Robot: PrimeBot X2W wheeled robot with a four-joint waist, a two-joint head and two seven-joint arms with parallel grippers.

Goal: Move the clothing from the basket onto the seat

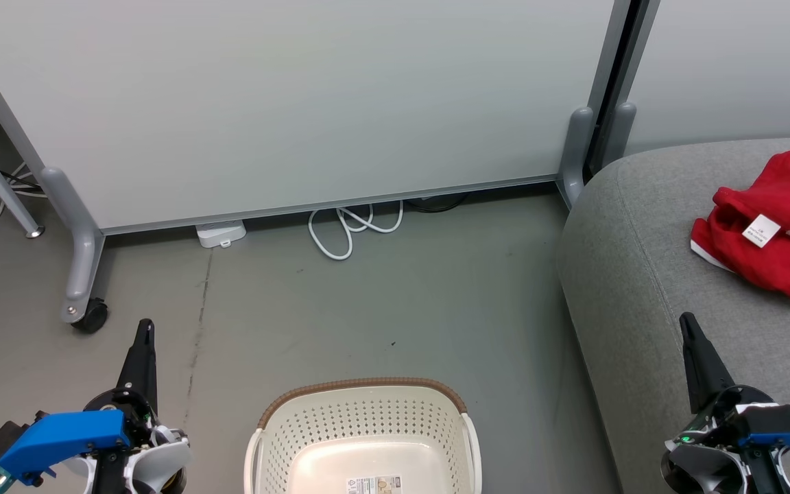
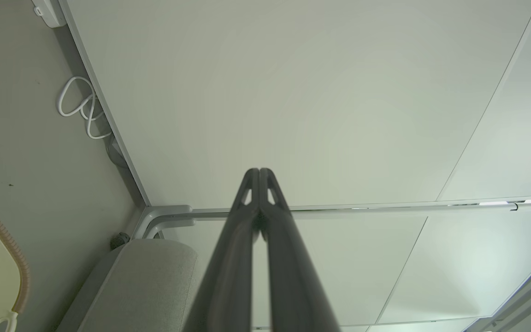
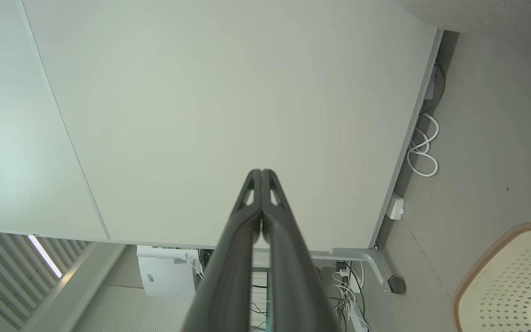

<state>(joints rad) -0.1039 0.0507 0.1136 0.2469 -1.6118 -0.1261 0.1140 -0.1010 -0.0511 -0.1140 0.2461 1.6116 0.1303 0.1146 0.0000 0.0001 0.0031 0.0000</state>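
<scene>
Red clothing (image 1: 789, 189) lies on the seat (image 1: 635, 274) at right, basket (image 1: 367, 382) bottom centre looks empty, so left pincer (image 1: 145, 326) and right pincer (image 1: 687, 319) sit closed, holding nothing.

place: office or lab | evidence: wheeled partition panels (image 1: 299, 103); loose white cable (image 1: 352, 226); bare grey floor (image 1: 402, 302)

The head camera looks forward and down at the floor (image 1: 381, 295), with the basket (image 1: 366, 394) close at bottom centre and the seat (image 1: 628, 261) at right. Both wrist cameras, turned sideways, face the white panel (image 2: 293, 92); all three views share panel, basket rim and looped cable (image 1: 350, 230).
</scene>
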